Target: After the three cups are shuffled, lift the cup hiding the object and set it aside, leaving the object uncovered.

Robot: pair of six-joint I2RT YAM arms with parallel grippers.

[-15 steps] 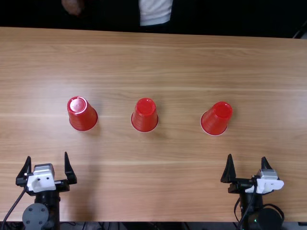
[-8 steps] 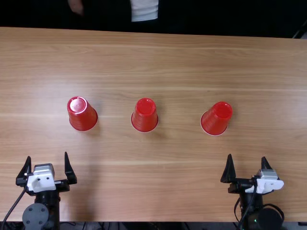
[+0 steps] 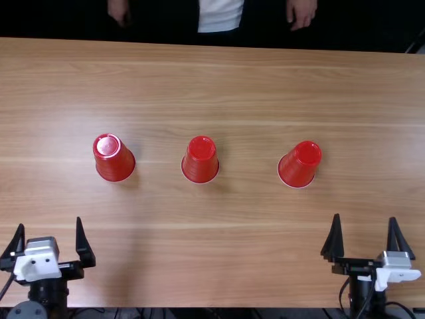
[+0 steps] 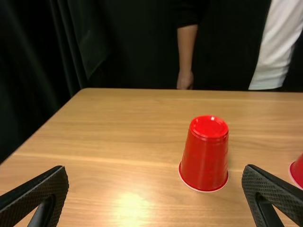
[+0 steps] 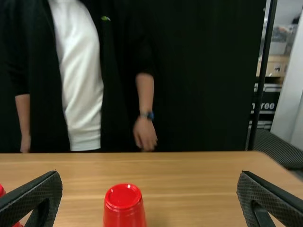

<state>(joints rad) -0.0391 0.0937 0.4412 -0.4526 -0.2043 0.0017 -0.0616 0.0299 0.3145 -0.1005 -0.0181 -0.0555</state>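
Three red cups stand upside down in a row across the middle of the table: the left cup (image 3: pixel 113 158) (image 4: pixel 205 152), the middle cup (image 3: pixel 200 159) and the right cup (image 3: pixel 301 163) (image 5: pixel 124 205). No hidden object shows. My left gripper (image 3: pixel 48 237) sits open at the near left edge, well short of the left cup. At the near right edge my right gripper (image 3: pixel 364 238) is open too, nearer than the right cup and a little to its right. Nothing lies between either pair of fingers.
A person stands behind the far edge of the table (image 3: pixel 265 86), hands hanging off the wood and touching no cup. Bare wood lies between the cups and both grippers. A dark curtain hangs behind.
Both grippers have drawn back toward the near edge and outward, the left one leftward, the right one rightward. The cups have stayed put. The person's hands now show at the far edge.
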